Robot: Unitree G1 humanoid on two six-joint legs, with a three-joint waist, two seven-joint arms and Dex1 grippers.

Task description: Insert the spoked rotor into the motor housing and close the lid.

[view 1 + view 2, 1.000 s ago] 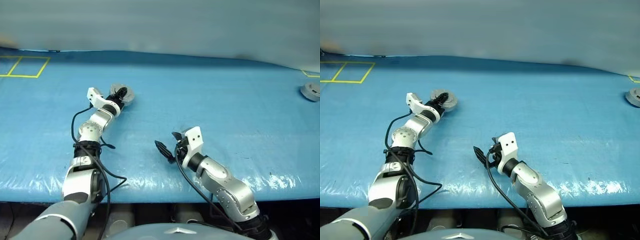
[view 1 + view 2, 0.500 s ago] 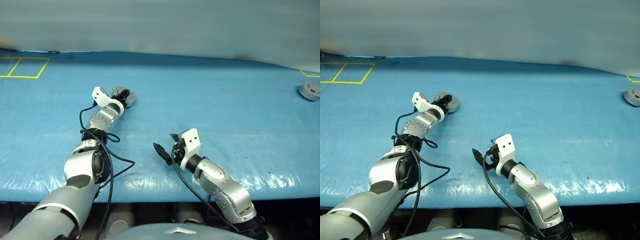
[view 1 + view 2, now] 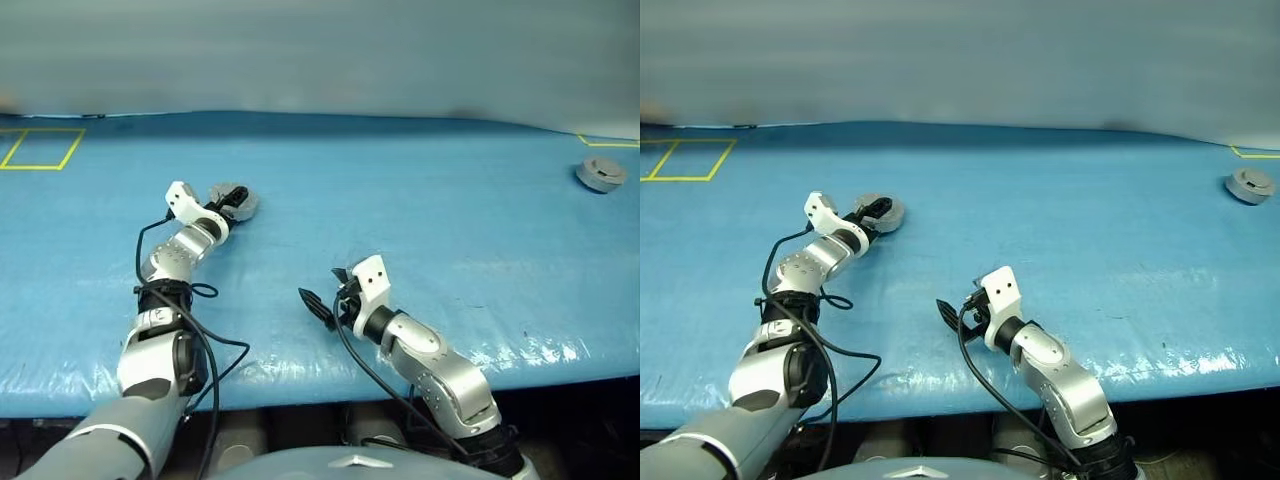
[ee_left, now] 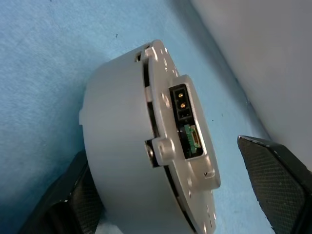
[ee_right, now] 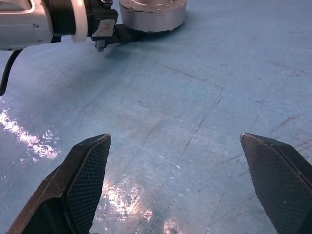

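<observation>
The motor housing [image 4: 131, 146] is resting on the blue table [image 3: 450, 220], far left, with its lid [image 4: 187, 146] closed, so any contents are hidden. The left gripper [image 3: 876, 212] is straddling the housing, fingers spread wide, one finger [image 4: 273, 180] standing clear, gripping nothing. The right gripper [image 5: 185, 180] is waiting near centre, fully open and empty, well apart. A grey round part [image 3: 601, 174] is sitting far right.
</observation>
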